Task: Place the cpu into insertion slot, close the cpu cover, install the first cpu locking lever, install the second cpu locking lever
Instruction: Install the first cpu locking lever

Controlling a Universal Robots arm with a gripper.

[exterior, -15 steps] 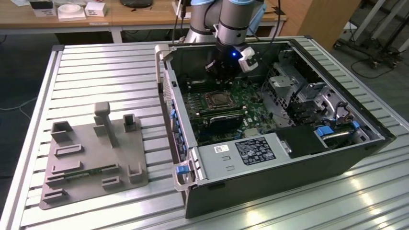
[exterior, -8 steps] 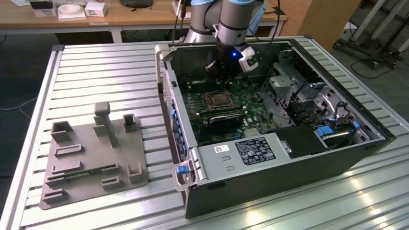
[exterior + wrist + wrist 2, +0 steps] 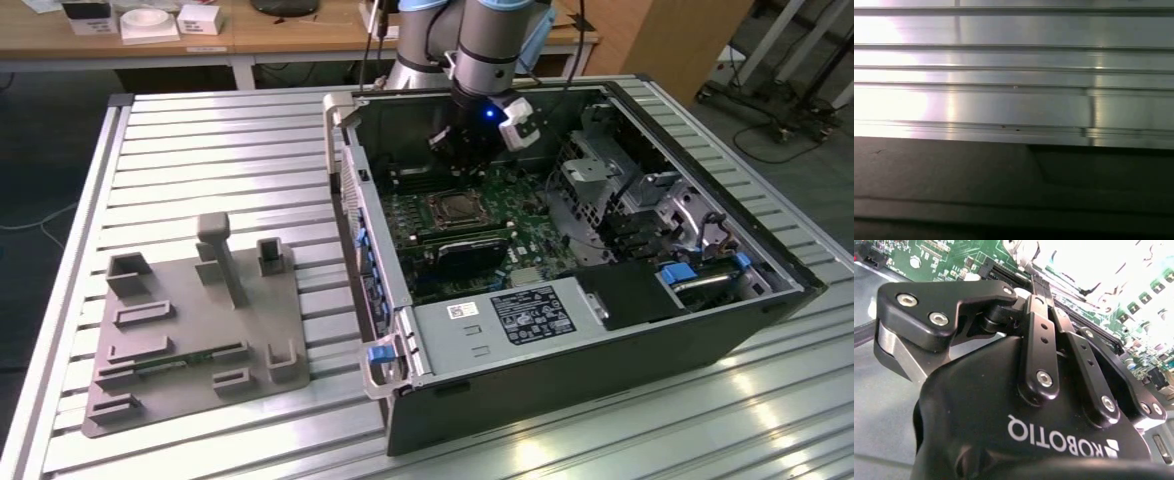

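Arm [image 3: 487,40] upright, tool [image 3: 451,148] low inside computer case [image 3: 601,370], near the insertion slot [image 3: 458,210]

The arm [image 3: 487,30] is cut off by the exterior view's top edge. The insertion slot [image 3: 457,210] is too small there to tell whether the cpu lies inside. In the second wrist view, glare whites out much of the circuit board [image 3: 949,257].

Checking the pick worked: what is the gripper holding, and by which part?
Cannot be told: the gripper hangs shut over the motherboard near the insertion slot, with glare just beyond its tip.
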